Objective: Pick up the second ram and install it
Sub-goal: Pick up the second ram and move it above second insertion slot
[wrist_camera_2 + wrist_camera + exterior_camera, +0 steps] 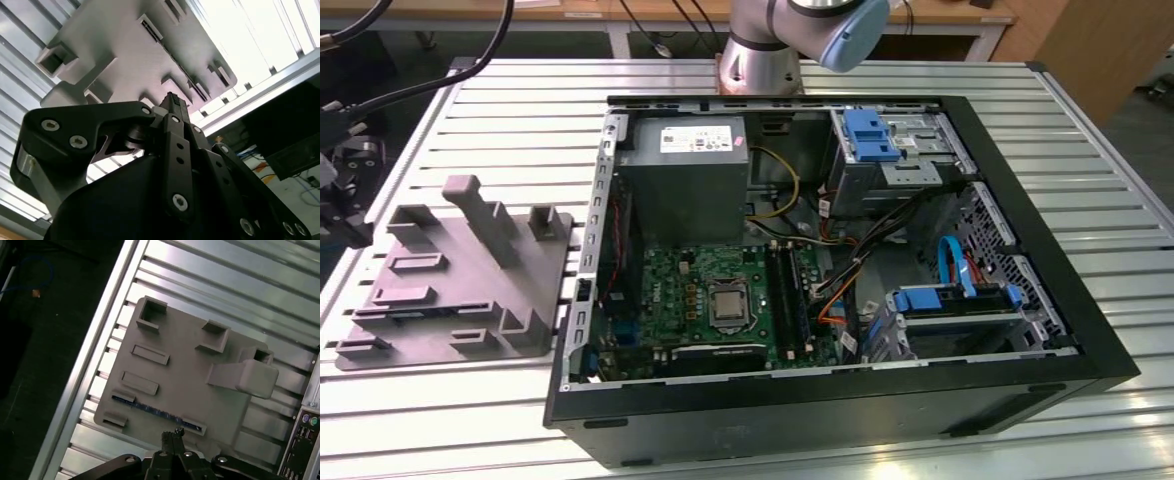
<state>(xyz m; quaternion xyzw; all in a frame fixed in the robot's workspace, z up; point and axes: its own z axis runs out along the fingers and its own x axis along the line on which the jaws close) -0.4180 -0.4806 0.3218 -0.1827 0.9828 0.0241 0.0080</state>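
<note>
The second ram is a thin dark blue stick standing on edge in a long slot of the grey holder. It lies along the holder's side nearest my gripper. My gripper hovers well above the holder, fingertips pressed together with nothing between them. In the second wrist view the shut gripper points at the holder. In the exterior view the holder lies left of the open computer case. The green motherboard with its black slots lies inside the case.
Tall posts rise from the holder. The slatted metal table ends in an edge rail close beside the holder. The case's rear ports lie on the holder's other side. A power supply, cables and blue drive brackets crowd the case.
</note>
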